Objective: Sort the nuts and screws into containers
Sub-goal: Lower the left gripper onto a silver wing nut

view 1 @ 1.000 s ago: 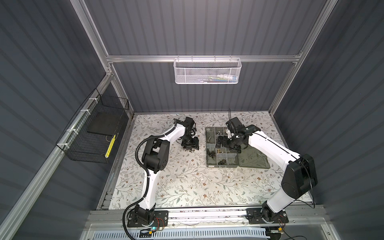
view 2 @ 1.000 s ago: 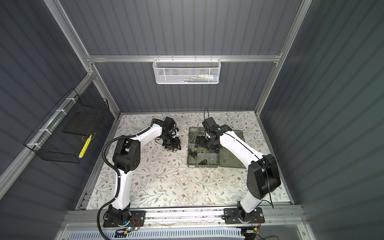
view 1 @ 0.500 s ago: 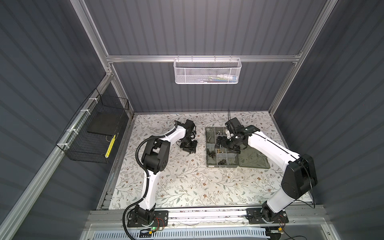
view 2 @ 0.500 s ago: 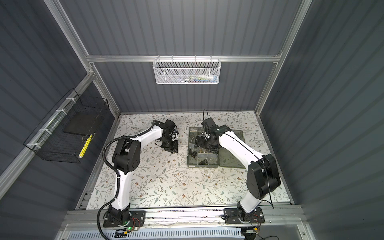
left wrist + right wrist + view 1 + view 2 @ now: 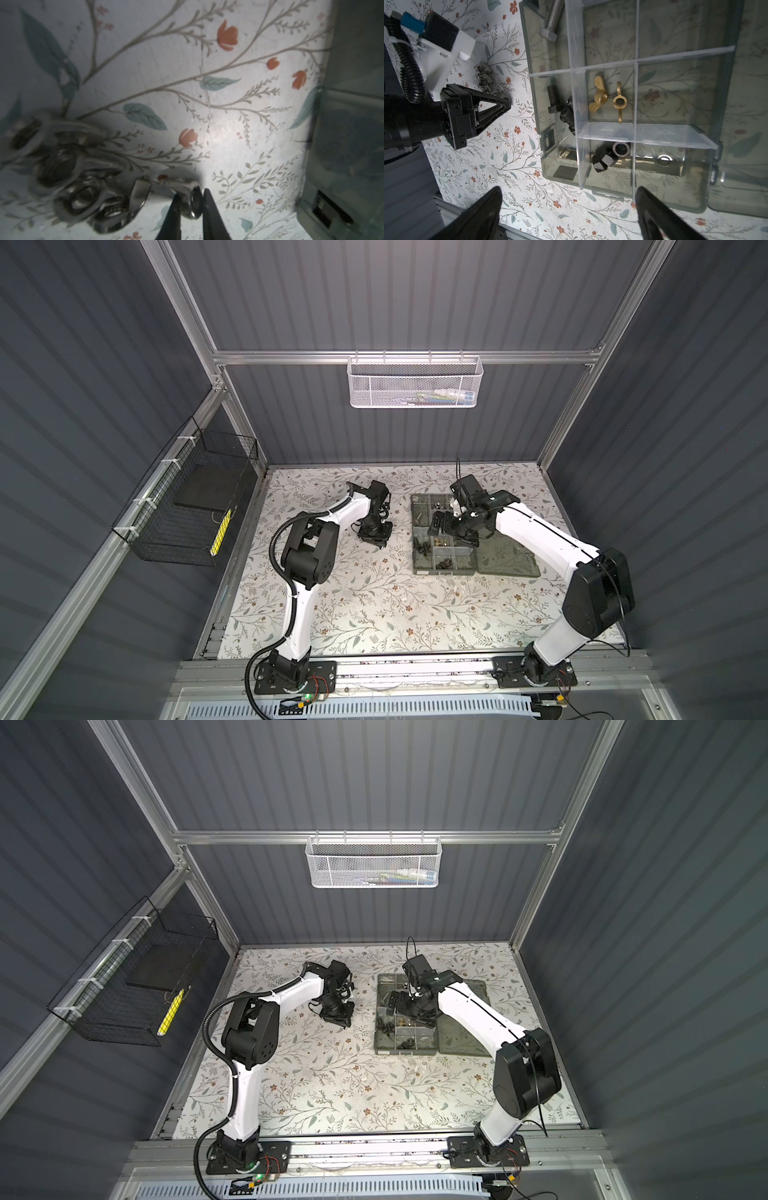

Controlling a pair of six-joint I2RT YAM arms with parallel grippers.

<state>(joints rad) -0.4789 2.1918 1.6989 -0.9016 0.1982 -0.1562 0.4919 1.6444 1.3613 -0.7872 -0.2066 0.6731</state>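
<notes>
Step in hand: pick-up of one loose piece from the floral table (image 5: 374,605). Left gripper (image 5: 192,195): pinched nearly shut on a silver nut (image 5: 193,205), gripped on edge between the fingertips, just beside the heap of silver nuts (image 5: 79,187) and near the organiser box (image 5: 675,199). Right gripper (image 5: 569,189): spread wide, empty, hovering above the box's edge. Box contents, in separate compartments: silver bolt (image 5: 552,18), black bolts (image 5: 556,99), brass wing nuts (image 5: 600,93), black nuts (image 5: 604,160). Next move, by judgement: lift clear without dragging the heap, carry across to a compartment for silver nuts, release low to avoid a bounce over a divider.
</notes>
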